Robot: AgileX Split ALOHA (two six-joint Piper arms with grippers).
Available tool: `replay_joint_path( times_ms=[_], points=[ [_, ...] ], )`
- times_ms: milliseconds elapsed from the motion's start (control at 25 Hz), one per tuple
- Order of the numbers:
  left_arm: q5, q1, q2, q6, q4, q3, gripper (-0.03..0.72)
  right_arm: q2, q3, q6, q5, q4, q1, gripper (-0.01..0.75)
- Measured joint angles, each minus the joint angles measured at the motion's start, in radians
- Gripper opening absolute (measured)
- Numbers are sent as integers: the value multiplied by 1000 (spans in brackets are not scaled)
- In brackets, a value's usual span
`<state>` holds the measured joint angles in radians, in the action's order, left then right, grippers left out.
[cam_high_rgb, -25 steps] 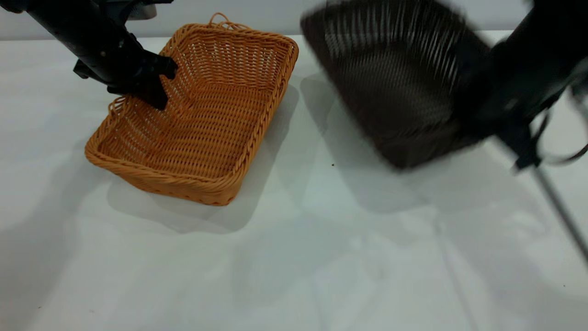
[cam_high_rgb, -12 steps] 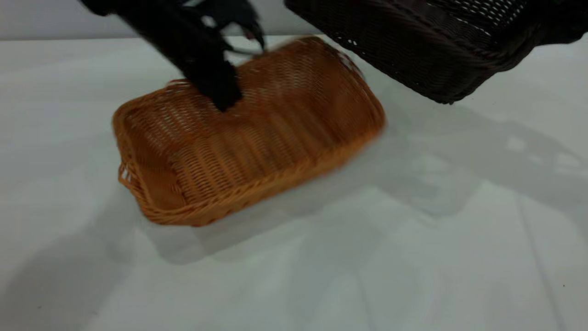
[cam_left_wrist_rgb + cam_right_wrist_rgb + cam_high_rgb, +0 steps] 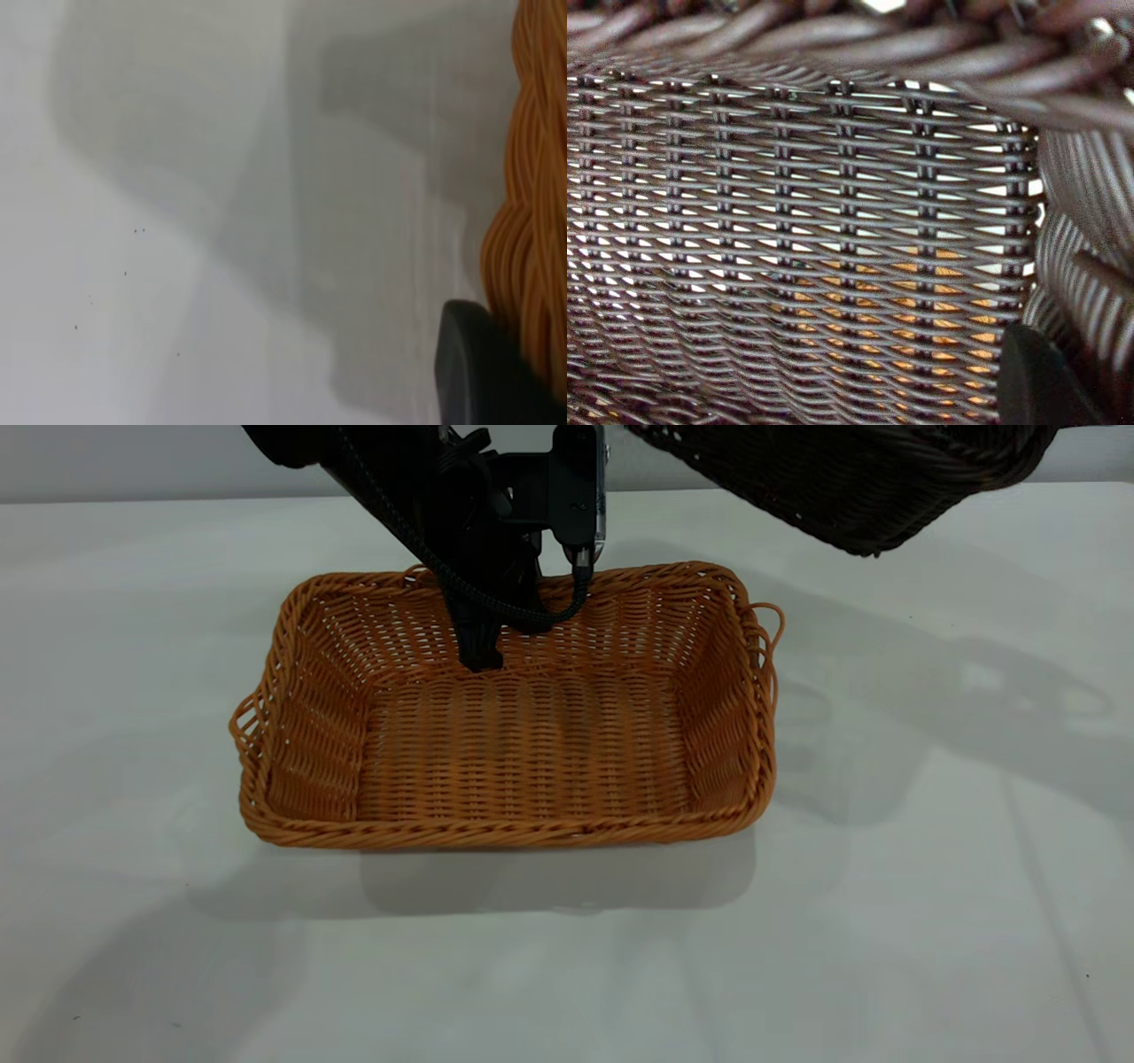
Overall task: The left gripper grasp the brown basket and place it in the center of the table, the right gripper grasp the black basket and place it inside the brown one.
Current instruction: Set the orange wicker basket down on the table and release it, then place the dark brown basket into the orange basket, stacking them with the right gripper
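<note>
I see the brown basket (image 3: 523,735) flat on the table (image 3: 567,957), roughly mid-table, long side toward the exterior camera; nothing inside it except my left gripper's lower finger; loop handles at both short ends. My left gripper (image 3: 485,633) sits on the far long rim, one dark finger reaching down the inner wall, so it is clamped on that rim; in the left wrist view the braided rim (image 3: 532,186) runs right beside a black fingertip (image 3: 474,367), bare table behind. The black basket (image 3: 850,478) is off the table, tilted, up at the far right of the exterior view, its low corner above and beyond the brown basket's right end, not touching it; its shadow falls on the table to the right. My right gripper is out of the exterior view; the right wrist view is filled with dark weave (image 3: 797,221), orange showing through the gaps, a black fingertip (image 3: 1041,376) against the wall; I read it as closed on that basket, though its other finger is hidden.
</note>
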<state>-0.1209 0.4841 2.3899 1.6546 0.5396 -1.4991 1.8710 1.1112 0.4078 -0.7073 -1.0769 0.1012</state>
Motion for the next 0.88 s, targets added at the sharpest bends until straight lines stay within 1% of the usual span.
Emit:
replay_joint_path(
  times_ms=[120, 200, 280, 520, 600, 680, 760, 880],
  points=[
    [1, 0, 0, -33, -12, 0, 87, 0, 0, 5, -4, 1, 7, 80],
    [3, 2, 0, -49, -18, 0, 118, 0, 0, 7, -12, 1, 18, 80],
    [10, 3, 0, -56, -24, 0, 171, 0, 0, 9, -15, 1, 29, 80],
    [26, 15, -2, -63, -27, 0, 410, 0, 0, 13, -33, -19, 89, 80],
    [12, 22, -22, -64, -28, 0, 455, 0, 0, 14, -44, -33, 118, 80],
    [-10, 27, -57, -71, -29, 2, 474, 0, 2, 14, -52, -41, 142, 81],
    [-58, 27, -114, -78, -31, 2, 476, 0, 15, 15, -56, -41, 162, 81],
    [-172, 27, -229, -99, -37, 2, 470, 0, 41, 15, -57, -41, 175, 81]
  ],
)
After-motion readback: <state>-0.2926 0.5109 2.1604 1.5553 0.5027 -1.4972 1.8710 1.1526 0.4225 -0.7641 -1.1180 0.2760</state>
